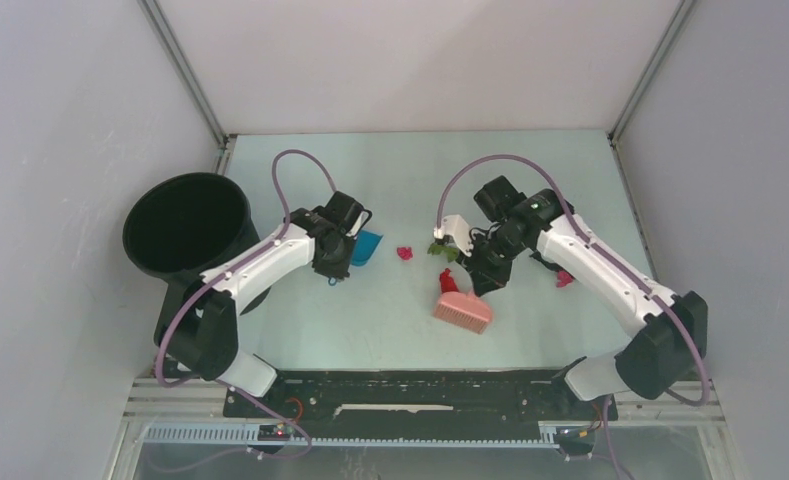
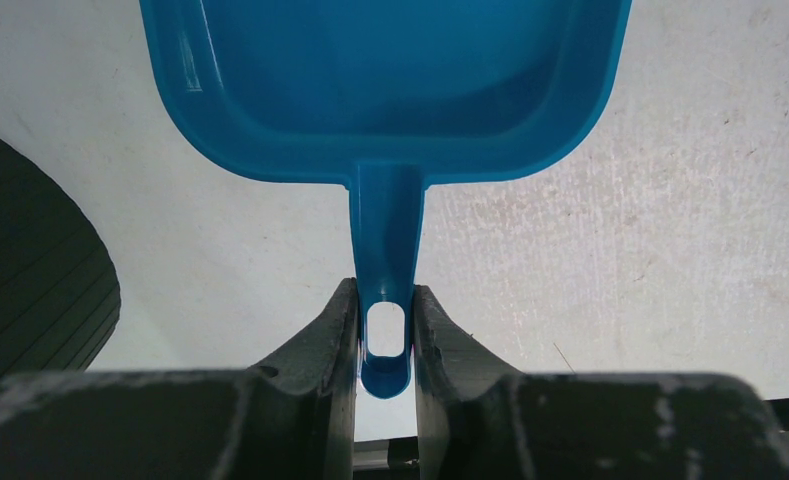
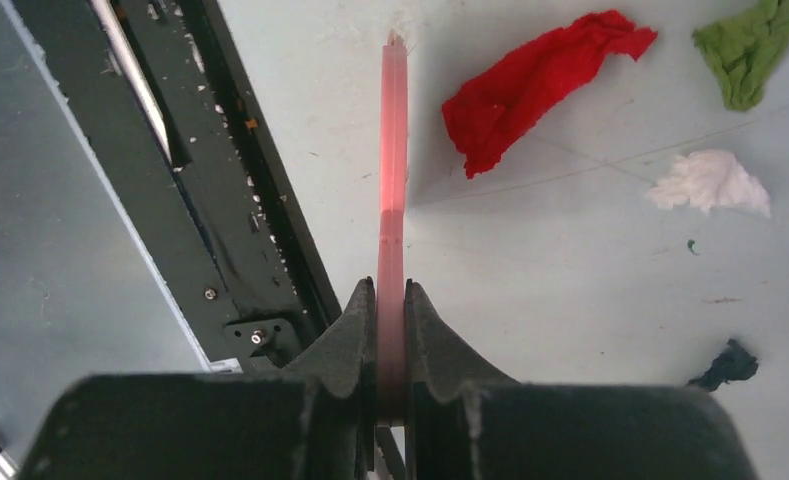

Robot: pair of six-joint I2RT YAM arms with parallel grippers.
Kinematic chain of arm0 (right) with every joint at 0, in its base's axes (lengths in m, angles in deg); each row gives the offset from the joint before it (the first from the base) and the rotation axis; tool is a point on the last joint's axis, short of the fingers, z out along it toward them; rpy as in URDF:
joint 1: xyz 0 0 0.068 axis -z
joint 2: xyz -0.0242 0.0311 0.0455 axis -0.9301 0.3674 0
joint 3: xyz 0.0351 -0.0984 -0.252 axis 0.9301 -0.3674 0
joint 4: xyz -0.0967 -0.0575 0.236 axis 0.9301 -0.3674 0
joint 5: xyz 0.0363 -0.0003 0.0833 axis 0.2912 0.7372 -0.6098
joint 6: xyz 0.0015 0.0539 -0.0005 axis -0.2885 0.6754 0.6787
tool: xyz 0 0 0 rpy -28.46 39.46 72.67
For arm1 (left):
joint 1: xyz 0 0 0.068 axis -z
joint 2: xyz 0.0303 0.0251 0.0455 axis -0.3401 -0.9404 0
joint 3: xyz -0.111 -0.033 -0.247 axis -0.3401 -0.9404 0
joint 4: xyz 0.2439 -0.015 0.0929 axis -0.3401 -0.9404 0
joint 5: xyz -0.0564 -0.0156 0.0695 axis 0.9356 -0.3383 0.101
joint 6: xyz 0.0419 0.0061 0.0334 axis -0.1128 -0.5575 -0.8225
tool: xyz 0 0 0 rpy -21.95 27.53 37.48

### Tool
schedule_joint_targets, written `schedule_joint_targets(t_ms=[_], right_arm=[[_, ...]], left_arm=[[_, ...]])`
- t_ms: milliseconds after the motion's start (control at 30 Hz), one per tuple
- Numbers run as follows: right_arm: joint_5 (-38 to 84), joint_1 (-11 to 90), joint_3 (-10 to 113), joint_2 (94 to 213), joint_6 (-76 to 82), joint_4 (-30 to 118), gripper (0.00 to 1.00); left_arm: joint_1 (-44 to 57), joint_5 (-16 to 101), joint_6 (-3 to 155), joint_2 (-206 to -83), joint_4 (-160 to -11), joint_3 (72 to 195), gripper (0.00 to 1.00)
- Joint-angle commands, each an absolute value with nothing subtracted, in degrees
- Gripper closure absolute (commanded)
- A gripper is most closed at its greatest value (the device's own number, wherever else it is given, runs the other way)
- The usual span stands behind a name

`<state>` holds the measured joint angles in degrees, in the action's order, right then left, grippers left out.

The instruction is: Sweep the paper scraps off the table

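Observation:
My left gripper (image 1: 336, 264) (image 2: 383, 300) is shut on the handle of the blue dustpan (image 1: 367, 247) (image 2: 385, 80), whose pan rests on the pale green table (image 1: 360, 325). My right gripper (image 1: 482, 278) (image 3: 391, 295) is shut on the pink brush (image 1: 462, 312) (image 3: 393, 150), seen edge-on in the right wrist view. Paper scraps lie between the arms: a magenta one (image 1: 405, 253), a green one (image 1: 440, 250) (image 3: 750, 50) and a red one (image 1: 448, 283) (image 3: 540, 85) beside the brush. A white one (image 3: 710, 182) and a black one (image 3: 725, 365) show in the right wrist view. Another magenta scrap (image 1: 564, 278) lies by the right arm.
A black bucket (image 1: 185, 225) (image 2: 30, 270) stands at the table's left edge, beside the left arm. The black rail (image 1: 410, 385) (image 3: 220, 150) runs along the near edge. Grey walls close in the far, left and right sides.

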<state>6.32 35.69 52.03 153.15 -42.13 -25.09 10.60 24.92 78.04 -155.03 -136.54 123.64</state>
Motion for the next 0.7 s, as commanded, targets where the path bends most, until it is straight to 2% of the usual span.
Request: schedule_joint_targets(t_ms=[0, 167, 300, 367, 533, 667], right_arm=[[7.6, 35.8, 52.2, 154.7, -38.0, -20.4, 1.0], [17.5, 37.2, 52.3, 157.8, -34.5, -12.2, 1.0], [20.8, 38.5, 54.2, 158.6, -32.4, -10.0, 1.0], [20.5, 39.9, 55.2, 157.7, -31.3, -9.4, 1.0], [10.1, 44.2, 55.6, 149.8, -31.0, -10.6, 1.0], [12.4, 47.6, 56.7, 143.3, -30.2, -12.0, 1.0]], left_arm=[[11.0, 24.3, 77.0, -155.4, -136.3, 124.0, 1.0], [11.2, 24.7, 76.8, -155.0, -136.2, 124.4, 1.0], [12.2, 26.2, 76.2, -152.4, -135.1, 124.4, 1.0], [14.1, 25.8, 76.1, -150.8, -135.7, 125.1, 1.0], [20.0, 21.1, 75.9, -148.8, -137.0, 126.3, 1.0], [22.9, 22.3, 77.0, -147.4, -141.7, 127.5, 1.0]])
